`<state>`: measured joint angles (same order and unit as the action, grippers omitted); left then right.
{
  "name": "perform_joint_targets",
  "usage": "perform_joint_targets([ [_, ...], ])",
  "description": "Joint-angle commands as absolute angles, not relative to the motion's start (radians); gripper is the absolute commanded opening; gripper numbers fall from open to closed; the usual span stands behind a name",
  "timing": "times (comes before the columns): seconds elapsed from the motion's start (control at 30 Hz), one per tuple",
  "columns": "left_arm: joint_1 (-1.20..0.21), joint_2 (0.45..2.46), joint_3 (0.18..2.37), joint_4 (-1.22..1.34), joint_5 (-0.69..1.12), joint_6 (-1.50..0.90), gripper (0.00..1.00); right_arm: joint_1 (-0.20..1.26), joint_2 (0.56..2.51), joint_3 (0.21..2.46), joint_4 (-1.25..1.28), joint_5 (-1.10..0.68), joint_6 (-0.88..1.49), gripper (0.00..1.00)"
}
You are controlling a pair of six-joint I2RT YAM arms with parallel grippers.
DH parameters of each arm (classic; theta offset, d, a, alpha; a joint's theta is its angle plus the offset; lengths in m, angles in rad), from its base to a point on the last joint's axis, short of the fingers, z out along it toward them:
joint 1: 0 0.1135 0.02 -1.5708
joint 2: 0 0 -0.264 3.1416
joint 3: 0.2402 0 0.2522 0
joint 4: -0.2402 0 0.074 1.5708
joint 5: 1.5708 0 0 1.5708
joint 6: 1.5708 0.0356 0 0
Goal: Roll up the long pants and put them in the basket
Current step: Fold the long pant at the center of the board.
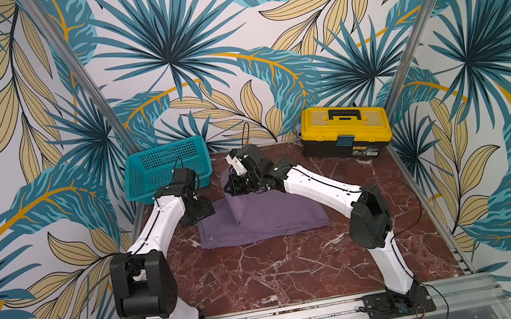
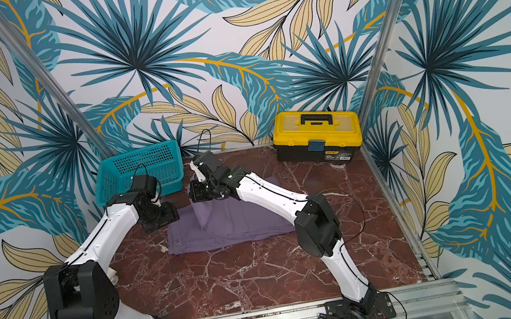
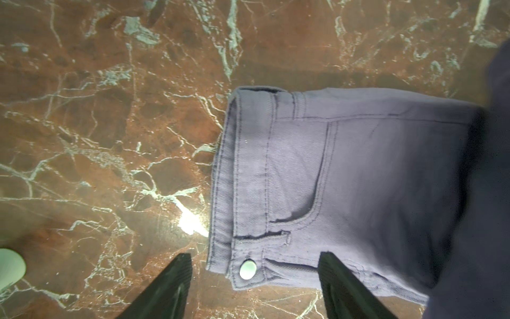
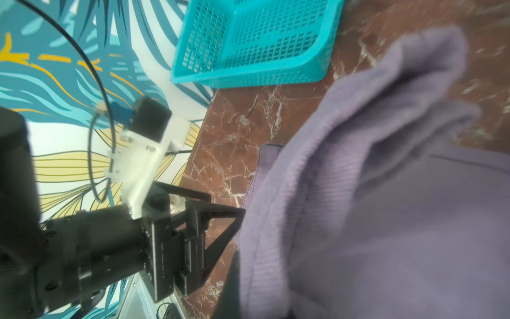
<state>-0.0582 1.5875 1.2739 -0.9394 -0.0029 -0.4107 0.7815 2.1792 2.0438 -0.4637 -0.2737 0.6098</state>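
Observation:
The long pants point(image 1: 267, 219) lie folded flat near the middle of the marble table, dusty purple, in both top views point(image 2: 240, 226). My right gripper point(image 1: 231, 193) is shut on a part of the cloth and holds it up as a hanging peak above the flat layers. In the right wrist view the lifted fabric point(image 4: 372, 193) fills much of the right side of the frame and hides the jaws. My left gripper point(image 3: 254, 255) is open just above the waistband corner with the metal button point(image 3: 247, 270). One finger is over bare table, the other over the cloth.
A teal basket point(image 1: 166, 168) stands tilted at the back left, just behind the left arm. A yellow and black toolbox point(image 1: 345, 129) sits at the back right. Patterned walls and metal posts close in three sides of the table point(image 1: 283, 268).

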Motion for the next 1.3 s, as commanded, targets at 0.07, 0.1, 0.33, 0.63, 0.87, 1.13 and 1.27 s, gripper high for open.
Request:
perform_joint_targets([
  [0.07,-0.016,1.552,1.246,-0.930,-0.022,-0.410,0.78,0.798,2.243,2.054,-0.433,-0.313,0.638,0.00],
  [0.1,-0.010,1.550,1.244,-0.928,-0.023,-0.410,0.78,0.798,2.251,2.055,-0.433,-0.315,0.640,0.00],
  [0.33,0.008,1.537,1.238,-0.918,-0.035,-0.421,0.78,0.844,2.323,2.048,-0.308,-0.386,0.713,0.17],
  [0.63,0.035,1.501,1.246,-0.916,-0.067,-0.449,0.78,0.896,2.337,2.035,-0.132,-0.463,0.817,0.53],
  [0.87,-0.093,1.481,1.274,-0.913,-0.026,-0.444,0.69,0.756,2.083,1.807,-0.330,-0.360,0.637,0.53],
  [1.13,-0.323,1.607,1.219,-0.749,-0.051,-0.531,0.53,0.566,1.973,1.542,-0.608,-0.204,0.385,0.44],
  [1.27,-0.322,1.706,1.198,-0.720,-0.096,-0.515,0.46,0.485,1.972,1.460,-0.652,-0.141,0.360,0.43],
])
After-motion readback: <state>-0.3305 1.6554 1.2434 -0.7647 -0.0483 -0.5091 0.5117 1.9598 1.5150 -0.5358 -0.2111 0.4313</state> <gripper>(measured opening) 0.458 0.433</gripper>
